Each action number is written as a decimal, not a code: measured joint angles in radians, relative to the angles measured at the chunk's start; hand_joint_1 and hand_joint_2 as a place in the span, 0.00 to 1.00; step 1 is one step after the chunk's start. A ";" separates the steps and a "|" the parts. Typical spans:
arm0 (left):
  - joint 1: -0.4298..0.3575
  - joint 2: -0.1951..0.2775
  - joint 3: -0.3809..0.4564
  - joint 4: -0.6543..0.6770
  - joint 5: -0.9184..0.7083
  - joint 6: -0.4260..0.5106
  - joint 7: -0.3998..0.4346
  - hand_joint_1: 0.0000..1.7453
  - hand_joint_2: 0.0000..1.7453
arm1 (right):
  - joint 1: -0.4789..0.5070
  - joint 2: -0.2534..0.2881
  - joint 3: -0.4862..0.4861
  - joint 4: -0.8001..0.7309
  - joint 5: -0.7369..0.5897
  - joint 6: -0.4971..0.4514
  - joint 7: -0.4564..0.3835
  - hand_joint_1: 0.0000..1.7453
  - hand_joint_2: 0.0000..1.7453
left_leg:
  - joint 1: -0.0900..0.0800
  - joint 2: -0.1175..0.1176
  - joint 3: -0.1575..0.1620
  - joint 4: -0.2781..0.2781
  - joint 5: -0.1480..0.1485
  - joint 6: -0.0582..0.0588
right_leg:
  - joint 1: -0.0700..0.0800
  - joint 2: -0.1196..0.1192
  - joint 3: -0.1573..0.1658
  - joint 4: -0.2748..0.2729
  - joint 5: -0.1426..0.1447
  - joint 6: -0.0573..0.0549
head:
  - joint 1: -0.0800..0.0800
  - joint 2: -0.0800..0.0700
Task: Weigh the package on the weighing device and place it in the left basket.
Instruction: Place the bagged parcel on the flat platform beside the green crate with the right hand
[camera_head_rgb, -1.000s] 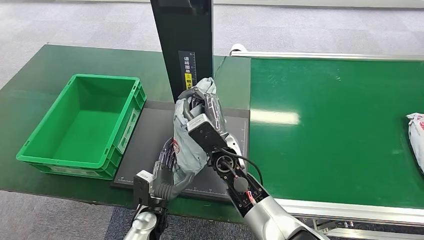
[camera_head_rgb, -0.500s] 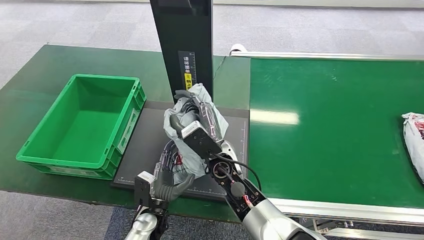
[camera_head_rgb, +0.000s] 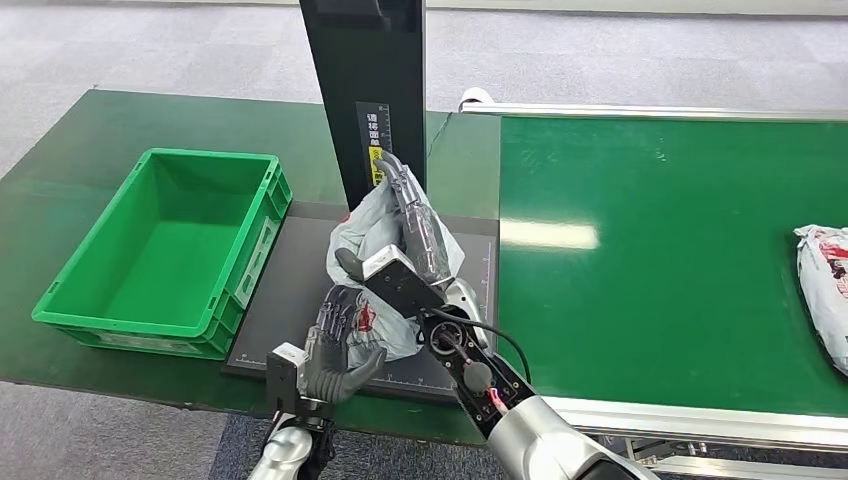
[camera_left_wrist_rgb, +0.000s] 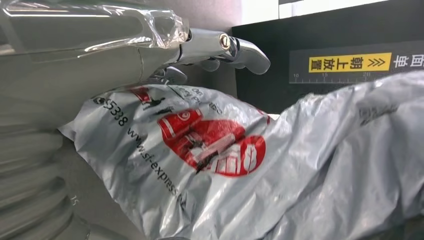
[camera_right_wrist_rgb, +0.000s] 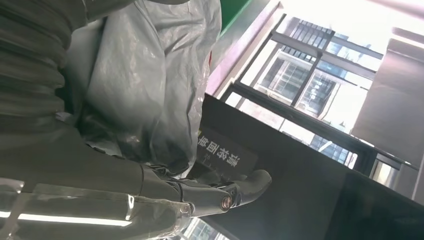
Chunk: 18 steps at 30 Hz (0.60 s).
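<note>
Where the grey package (camera_head_rgb: 385, 250) sits, it rests on the dark weighing device (camera_head_rgb: 300, 290), its lower end near that plate's front edge and its upper end just in front of the black upright post (camera_head_rgb: 365, 90). Much of the bag is hidden from above by the two hands; the left wrist view shows its crinkled plastic (camera_left_wrist_rgb: 280, 165) up close, with a red printed logo and part of a web address, the rest of the lettering too creased to read.

The right hand (camera_head_rgb: 405, 235) lies over the top of the package with its fingers (camera_head_rgb: 400, 185) stretched out straight toward the post, close together and not curled around the bag; its thumb sticks out to the side. It seems to hold nothing, though whether the palm presses the plastic I cannot tell. The silver right arm runs down to the worktop's front edge.

The left hand (camera_head_rgb: 340, 345) stands at the package's near end, close to the weighing device's front edge, palm against the bag and fingers spread upward along it. Whether it grips the plastic or only rests on it is hard to make out.

The green basket (camera_head_rgb: 100, 290) sits at the worktop's left side, touching the weighing device. A second package (camera_head_rgb: 825, 290) lies at the right edge of the green belt (camera_head_rgb: 650, 250), cut off by the frame.
</note>
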<state>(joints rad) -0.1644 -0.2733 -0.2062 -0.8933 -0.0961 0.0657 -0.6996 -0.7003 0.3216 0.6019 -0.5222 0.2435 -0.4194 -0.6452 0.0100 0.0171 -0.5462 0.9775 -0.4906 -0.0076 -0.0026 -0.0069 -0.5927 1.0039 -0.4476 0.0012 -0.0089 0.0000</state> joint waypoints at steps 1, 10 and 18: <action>0.001 0.001 0.001 0.000 0.001 0.000 0.000 0.00 1.00 | 0.005 -0.003 -0.008 -0.006 0.013 -0.006 0.004 0.00 1.00 | 0.000 0.000 0.000 0.000 0.000 0.000 | 0.000 0.000 0.000 0.000 0.000 0.000 | 0.000 0.000; 0.031 0.016 0.009 -0.028 0.003 0.002 0.000 0.00 1.00 | 0.121 -0.070 -0.104 -0.141 0.130 -0.062 0.025 0.00 1.00 | 0.000 0.000 0.000 0.000 0.000 0.000 | 0.000 0.000 0.000 0.000 0.000 0.000 | 0.000 0.000; 0.062 0.024 0.031 -0.060 0.004 0.003 0.000 0.00 1.00 | 0.307 -0.140 -0.229 -0.285 0.152 -0.096 0.022 0.00 1.00 | 0.000 0.000 0.000 0.000 -0.001 0.000 | 0.000 0.000 0.000 0.000 0.000 0.000 | 0.000 0.000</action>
<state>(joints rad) -0.1022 -0.2498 -0.1751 -0.9531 -0.0924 0.0690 -0.6996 -0.3938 0.1812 0.3731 -0.8071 0.3955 -0.5150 -0.6232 0.0100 0.0169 -0.5461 0.9775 -0.4913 -0.0075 -0.0027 -0.0071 -0.5925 1.0035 -0.4479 0.0013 -0.0090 0.0000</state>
